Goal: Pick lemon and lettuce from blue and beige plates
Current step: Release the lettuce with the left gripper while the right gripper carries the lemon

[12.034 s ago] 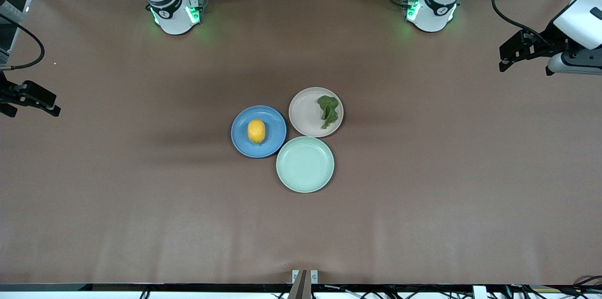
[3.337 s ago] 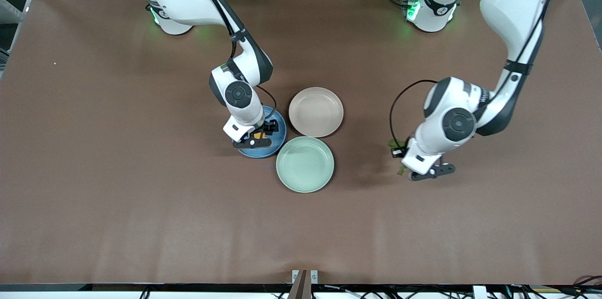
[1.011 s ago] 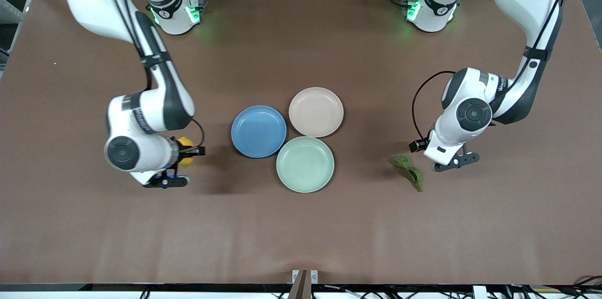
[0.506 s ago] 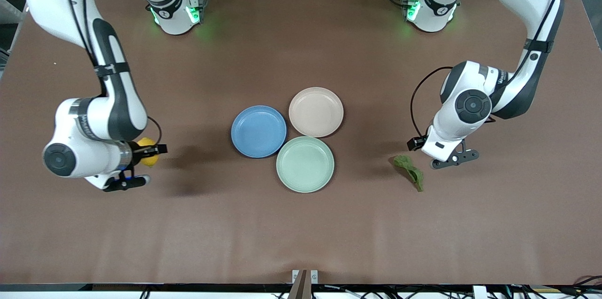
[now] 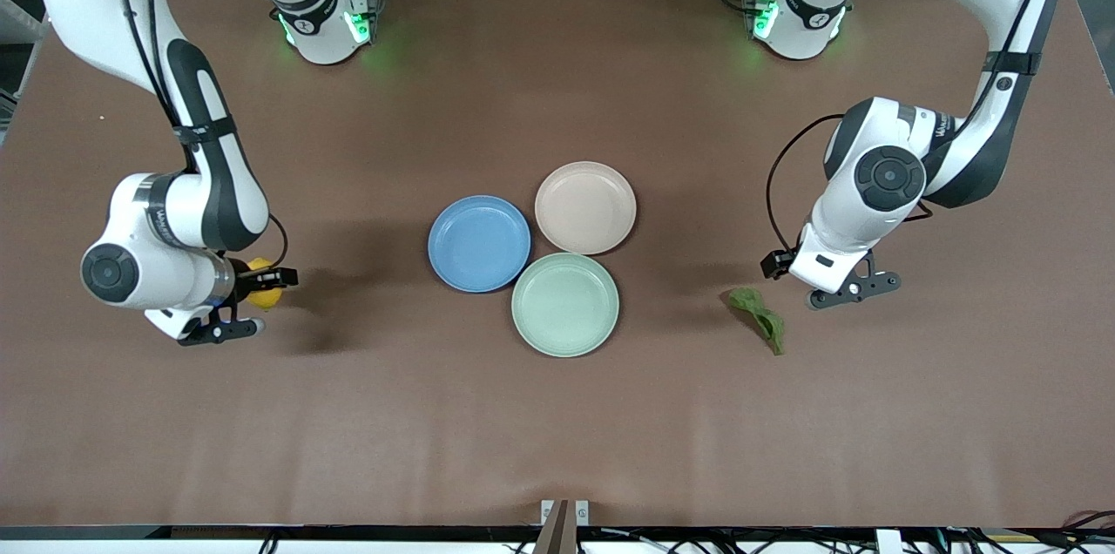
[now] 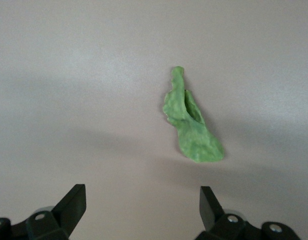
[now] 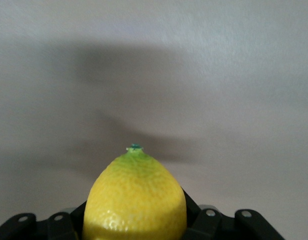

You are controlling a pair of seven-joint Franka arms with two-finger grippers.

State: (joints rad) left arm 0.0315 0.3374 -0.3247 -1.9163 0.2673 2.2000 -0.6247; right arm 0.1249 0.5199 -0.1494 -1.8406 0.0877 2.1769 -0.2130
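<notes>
The blue plate (image 5: 478, 243) and the beige plate (image 5: 585, 207) sit bare at the table's middle. My right gripper (image 5: 250, 300) is shut on the yellow lemon (image 5: 262, 295), holding it over bare table toward the right arm's end; the lemon (image 7: 135, 200) fills the jaws in the right wrist view. The green lettuce (image 5: 759, 317) lies flat on the table toward the left arm's end, also showing in the left wrist view (image 6: 192, 125). My left gripper (image 5: 829, 282) is open and empty, up beside the lettuce, its fingertips (image 6: 73, 202) wide apart.
A pale mint-green plate (image 5: 565, 304) sits touching the blue and beige plates, nearer the front camera. The brown table surface (image 5: 557, 423) spreads around them.
My right gripper has carried the lemon farther toward the right arm's end of the table. My left gripper has come down toward the lettuce, which has moved from the beige plate onto the bare table.
</notes>
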